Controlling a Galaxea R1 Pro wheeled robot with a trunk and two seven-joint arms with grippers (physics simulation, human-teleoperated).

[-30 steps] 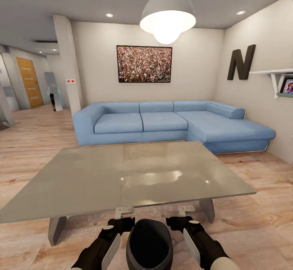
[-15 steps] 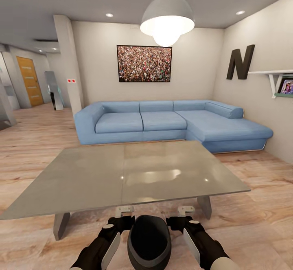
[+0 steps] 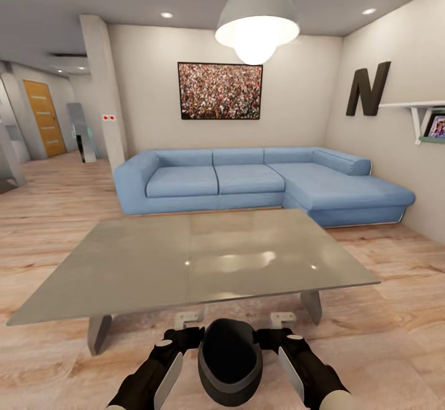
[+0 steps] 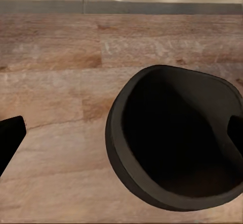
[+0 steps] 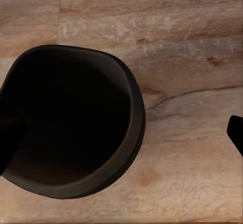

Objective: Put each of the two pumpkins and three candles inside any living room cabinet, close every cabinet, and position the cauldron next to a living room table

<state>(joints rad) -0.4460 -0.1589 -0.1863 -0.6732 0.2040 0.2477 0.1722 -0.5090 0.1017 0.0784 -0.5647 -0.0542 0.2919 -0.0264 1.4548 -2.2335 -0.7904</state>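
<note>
The tabletop point(image 3: 198, 261) spreads grey and glassy at twelve o'clock from the robot, its near edge just beyond the arms, with a blue sofa point(image 3: 259, 184) behind it. Over the plank floor point(image 3: 395, 336), between the two arms, sits the cauldron point(image 3: 230, 360), a dark open-mouthed pot close to the near edge and not under the top. The left pincer point(image 3: 180, 339) is at its nine o'clock, the right pincer point(image 3: 272, 337) at its three; each looks to straddle the rim, one finger inside and one outside, both equally near. Fingers stand apart around the wall; whether they truly clamp it I cannot tell. I'd judge the pot only needs setting down here.
</note>
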